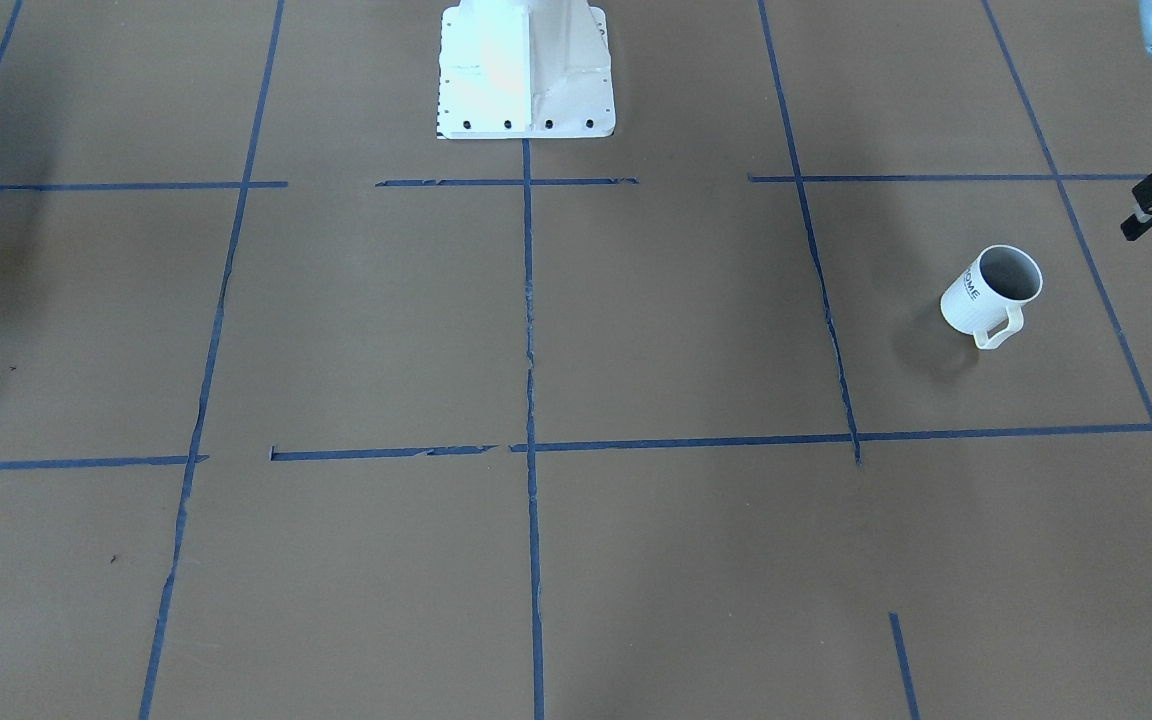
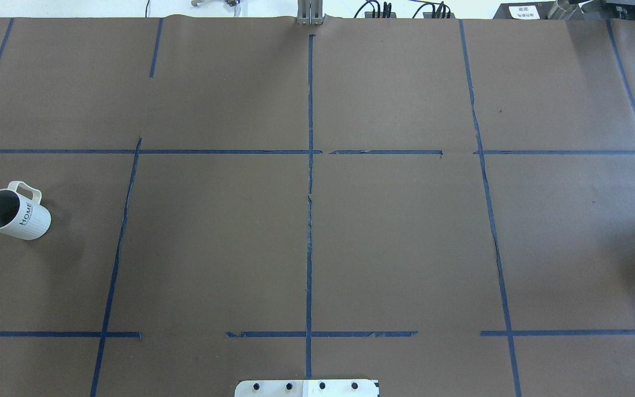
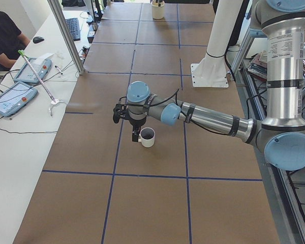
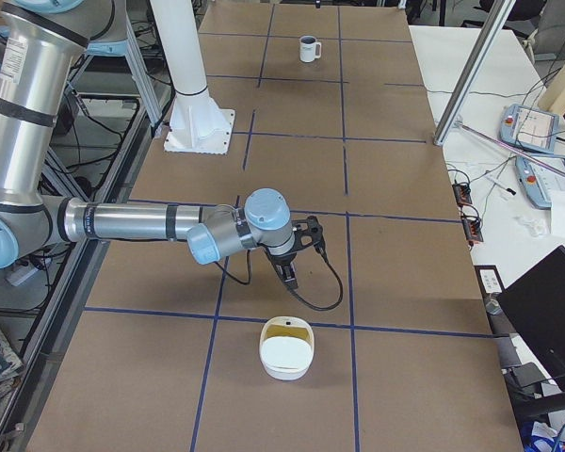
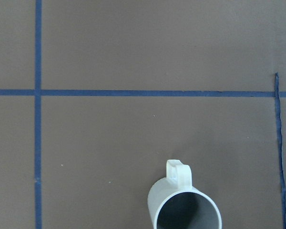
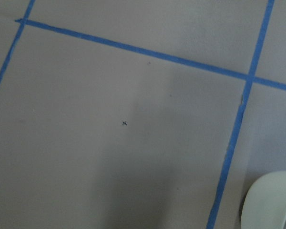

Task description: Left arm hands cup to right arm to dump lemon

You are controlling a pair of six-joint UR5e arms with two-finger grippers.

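While the cup stands upright at nine o'clock on the table, overhead view, the left gripper hangs near it, seemingly not touching. Jaw spread, this one: wide open; the right gripper: cannot tell.

My bench wore matt brown paper, faintly creased, ruled with blue tape that had torn rough in places. The cup looked matt white, ceramic or plastic, its wall smooth and its inside smooth dark grey. My left arm had brushed metal tubes and glossy light-blue caps; my left end effector was matt black.
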